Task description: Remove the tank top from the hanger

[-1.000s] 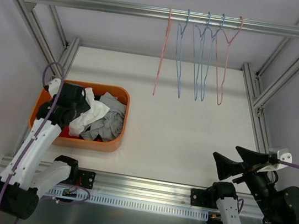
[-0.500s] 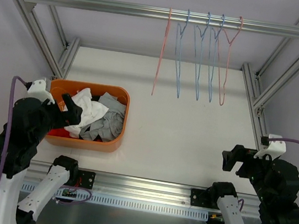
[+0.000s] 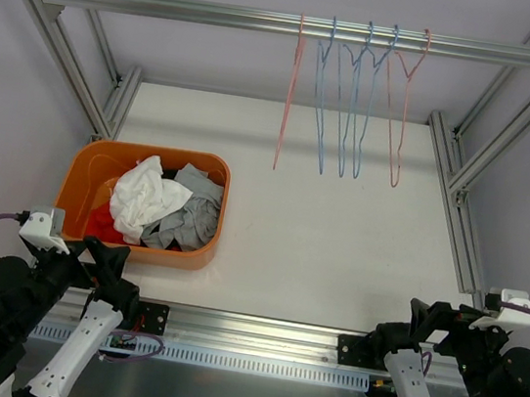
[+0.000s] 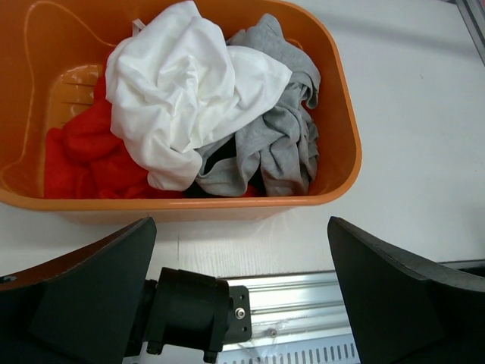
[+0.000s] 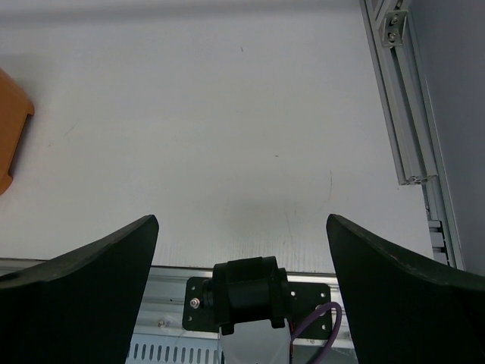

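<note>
A white tank top lies crumpled on top of the clothes in the orange basket. Several bare wire hangers, pink and blue, hang from the metal rail at the back, with nothing on them. My left gripper is drawn back over the table's near edge, just in front of the basket, open and empty. Over the near edge on the right, my right gripper is also open and empty.
Grey and red garments lie under the white one in the basket. Aluminium frame posts run along both sides of the white table. The arm bases sit on the near rail.
My left gripper rose from over the basket and pulled back to the near edge, leaving the white tank top on the pile. My right arm also drew back toward its base.
</note>
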Motion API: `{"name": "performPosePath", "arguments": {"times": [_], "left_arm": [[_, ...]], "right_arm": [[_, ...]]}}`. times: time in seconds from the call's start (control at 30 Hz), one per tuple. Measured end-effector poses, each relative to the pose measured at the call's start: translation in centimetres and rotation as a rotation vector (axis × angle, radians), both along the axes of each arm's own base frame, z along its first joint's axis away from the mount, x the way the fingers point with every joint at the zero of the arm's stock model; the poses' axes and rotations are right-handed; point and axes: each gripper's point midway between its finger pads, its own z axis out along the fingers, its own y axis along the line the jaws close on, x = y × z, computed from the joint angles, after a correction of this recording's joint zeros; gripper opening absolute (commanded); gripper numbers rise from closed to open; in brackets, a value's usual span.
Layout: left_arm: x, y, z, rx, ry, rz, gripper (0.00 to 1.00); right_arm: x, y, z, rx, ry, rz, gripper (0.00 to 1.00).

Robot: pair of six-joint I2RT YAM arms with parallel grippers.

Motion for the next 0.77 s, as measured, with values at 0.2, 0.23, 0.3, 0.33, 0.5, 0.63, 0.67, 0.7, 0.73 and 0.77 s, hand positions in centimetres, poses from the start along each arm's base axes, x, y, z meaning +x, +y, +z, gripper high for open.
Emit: {"name": "performPosePath", "arguments": {"times": [0.2,0.23,0.3,0.33,0.5,0.63,0.67,0.7,0.73,0.77], "left_arm": [[0.1,-0.2,-1.2,0.01,0.042,-0.016,0.99],[0.2,-0.2,-1.3,0.011,0.045,-0.016,0.99],[0.2,-0.1,-1.6,0.013,0.051,-0.011,0.99],[0.2,-0.1,-1.7,0.013,0.052,-0.007,0.99],[0.1,0.5,-1.8,0.015,0.04,0.02,0.99],[0.2,0.7,-2.0,0.018,0.043,0.039,0.99],[0.3,0.8,-2.2,0.019,0.046,0.042,0.99],[0.3,0.8,-2.3,0.02,0.05,0.044,0.99],[0.4,0.8,-2.3,0.02,0.052,0.045,0.99],[0.4,0.8,-2.4,0.019,0.054,0.046,0.99]], "right_arm": [[-0.3,-0.5,-0.4,-0.018,0.006,0.004,0.99],[-0.3,-0.7,-0.4,-0.022,0.006,0.002,1.0],[-0.3,-0.9,-0.4,-0.027,0.006,-0.002,0.99],[-0.3,-1.0,-0.4,-0.03,0.006,-0.007,1.0],[-0.1,-1.2,-0.4,-0.037,0.013,-0.02,1.0],[0.2,-1.2,-0.5,-0.041,0.026,-0.023,0.99],[0.2,-1.2,-0.5,-0.042,0.03,-0.023,0.99],[0.3,-1.1,-0.6,-0.043,0.034,-0.023,0.99],[0.4,-1.1,-0.7,-0.044,0.038,-0.023,1.0],[0.5,-1.1,-0.8,-0.045,0.043,-0.023,1.0]]}}
